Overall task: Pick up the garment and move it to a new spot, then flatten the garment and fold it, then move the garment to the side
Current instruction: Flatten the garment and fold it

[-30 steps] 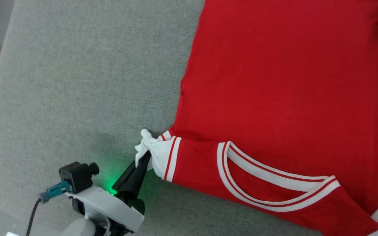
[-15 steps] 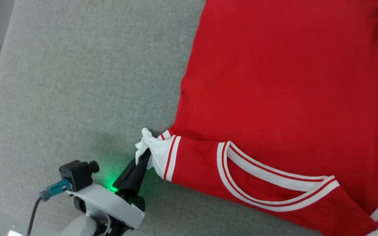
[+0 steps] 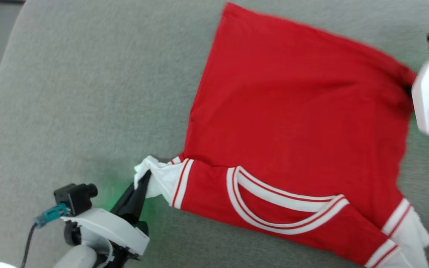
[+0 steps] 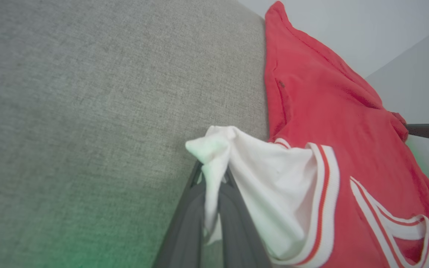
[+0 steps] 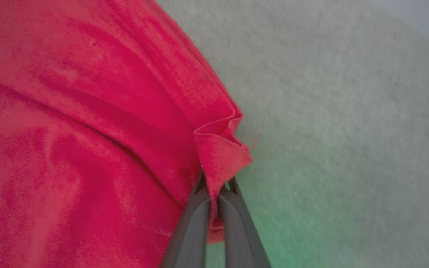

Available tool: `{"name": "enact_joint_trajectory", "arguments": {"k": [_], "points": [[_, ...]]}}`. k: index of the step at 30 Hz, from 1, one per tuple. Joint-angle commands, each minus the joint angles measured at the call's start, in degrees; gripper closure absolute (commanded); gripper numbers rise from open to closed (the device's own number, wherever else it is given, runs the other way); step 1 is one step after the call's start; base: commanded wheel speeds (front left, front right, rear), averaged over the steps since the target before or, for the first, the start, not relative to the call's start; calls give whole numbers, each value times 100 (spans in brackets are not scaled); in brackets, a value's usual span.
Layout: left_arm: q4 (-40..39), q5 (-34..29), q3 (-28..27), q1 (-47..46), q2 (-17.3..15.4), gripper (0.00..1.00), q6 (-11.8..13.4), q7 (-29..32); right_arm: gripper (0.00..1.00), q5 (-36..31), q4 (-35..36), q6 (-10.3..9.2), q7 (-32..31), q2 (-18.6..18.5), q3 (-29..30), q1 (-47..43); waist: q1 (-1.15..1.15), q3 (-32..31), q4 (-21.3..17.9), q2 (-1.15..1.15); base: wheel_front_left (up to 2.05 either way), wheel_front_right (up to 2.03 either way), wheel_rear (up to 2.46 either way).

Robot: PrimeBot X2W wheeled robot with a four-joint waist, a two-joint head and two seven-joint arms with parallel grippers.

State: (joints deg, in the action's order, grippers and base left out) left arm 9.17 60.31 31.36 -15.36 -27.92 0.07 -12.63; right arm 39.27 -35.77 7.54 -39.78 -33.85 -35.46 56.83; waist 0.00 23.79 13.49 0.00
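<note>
The red shirt (image 3: 292, 123) lay spread on the grey cushion (image 3: 88, 93), collar toward the near edge. The left gripper (image 3: 143, 178) was clamped on the white sleeve end (image 4: 274, 193) at the near left. The right gripper (image 5: 214, 188) was pinched shut on a red corner (image 5: 222, 156) at the far right.

A grey woven-fabric worktop (image 3: 88, 93) (a green glow tints its near-left part) carries the garment (image 3: 292, 111), red with white-striped trim, spread mostly flat across its right half.
</note>
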Motion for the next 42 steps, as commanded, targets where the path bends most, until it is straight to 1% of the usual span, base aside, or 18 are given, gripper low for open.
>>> {"name": "enact_joint_trajectory", "arguments": {"k": [1,6,8,12,14,17,20,24,27,28,29,30,33,34,36,40,42], "points": [[35,-44,-20,-61,-68,100,55,10,100,95,-11,-11,-73,-192,-144,-498,0,-384,-383,0,0,0,0],[101,-92,-20,-60,-143,100,136,61,100,502,866,-10,-6,-673,-127,-1450,0,-683,-628,0,0,0,0],[129,-69,-41,-20,-170,100,150,77,100,587,1216,-10,-41,-811,-91,-1907,0,-795,-737,0,0,0,0],[146,-64,-52,83,-230,100,215,78,100,706,1936,-9,-150,-988,41,-2867,0,-964,-969,0,0,0,0],[127,-46,-66,152,-253,100,239,74,100,724,2293,-8,-304,-1022,66,-3362,0,-1017,-1078,0,0,0,0],[74,-31,-67,232,-285,100,283,69,100,686,2788,-8,-476,-1021,192,-4007,0,-1060,-1206,0,0,0,0],[36,-20,-80,305,-328,100,303,65,100,514,3203,-8,-631,-901,309,-4540,0,-1074,-1296,0,0,0,0],[-11,-31,-67,350,-353,100,341,80,100,369,3551,-5,-796,-688,357,-5119,0,-1052,-1348,0,0,0,0],[-31,-75,-36,354,-378,100,357,115,100,236,3652,-5,-722,-503,461,-5263,0,-1051,-1377,0,0,0,0],[-39,-85,-29,354,-375,100,375,119,89,137,3681,-5,-626,-455,533,-5231,0,-1049,-1381,0,0,0,0],[-49,-90,-26,350,-374,100,383,125,56,74,3693,-6,-553,-400,631,-5190,0,-1047,-1380,0,0,0,0],[-59,-97,-22,346,-377,100,394,130,0,47,3737,-6,-501,-351,709,-5151,0,-1046,-1377,0,0,0,0],[-104,-109,-26,337,-387,100,416,118,0,232,3999,-10,-425,-204,1128,-4964,0,-1028,-1352,0,0,0,0],[-124,-112,-18,328,-381,100,415,121,0,263,4113,-10,-456,-232,1303,-4895,0,-1014,-1322,0,0,0,0],[-165,-111,-24,305,-360,100,432,101,0,176,4439,-10,-518,-339,1552,-4695,0,-967,-1268,0,0,0,0],[-249,-143,-43,228,-317,100,452,62,0,12,4864,-9,-669,-294,1887,-4082,0,-803,-1140,0,0,0,0],[-282,-164,-34,161,-286,100,444,51,0,-181,4869,-9,-688,-239,1927,-3592,0,-687,-1059,0,0,0,0]]}}
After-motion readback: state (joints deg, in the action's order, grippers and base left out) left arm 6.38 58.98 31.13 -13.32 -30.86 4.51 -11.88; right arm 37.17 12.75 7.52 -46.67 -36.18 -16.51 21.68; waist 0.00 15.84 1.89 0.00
